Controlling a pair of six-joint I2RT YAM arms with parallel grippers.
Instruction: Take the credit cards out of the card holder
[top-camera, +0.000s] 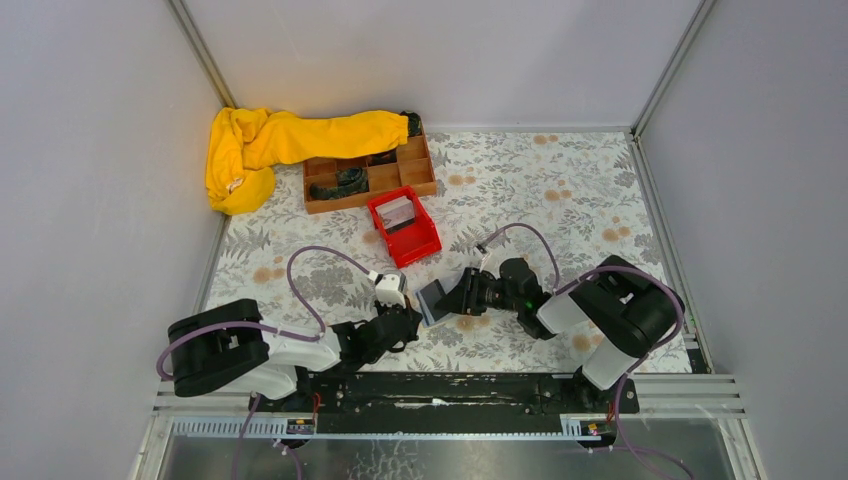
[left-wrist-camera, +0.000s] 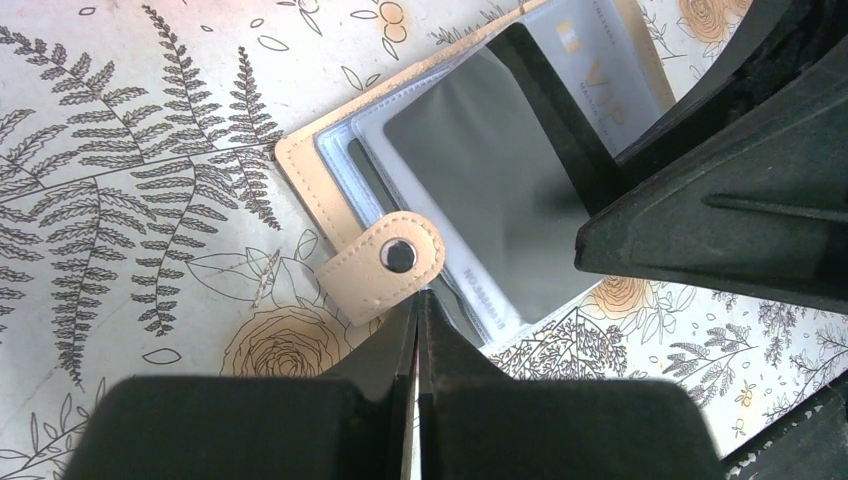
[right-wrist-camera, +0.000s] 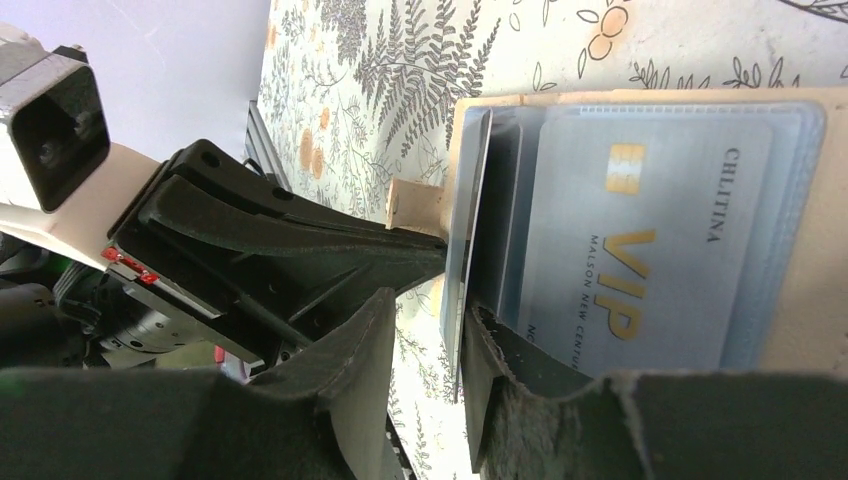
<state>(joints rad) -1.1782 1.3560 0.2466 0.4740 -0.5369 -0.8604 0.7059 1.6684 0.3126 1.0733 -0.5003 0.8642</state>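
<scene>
Card holder (top-camera: 433, 300) open on table (top-camera: 560, 200) betw. pincers.
L pincer (left-wrist-camera: 418, 300) pressed together by snap tab (left-wrist-camera: 385, 265); R pincer (right-wrist-camera: 435, 320) spread astride grey card (right-wrist-camera: 462, 230), to be closed squarely, drawn straight along sleeve.

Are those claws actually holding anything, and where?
Unclear. The left gripper is shut at the edge of the card holder beside its snap tab; a pinch cannot be confirmed. The right gripper straddles an upright card, gap on one side.
</scene>
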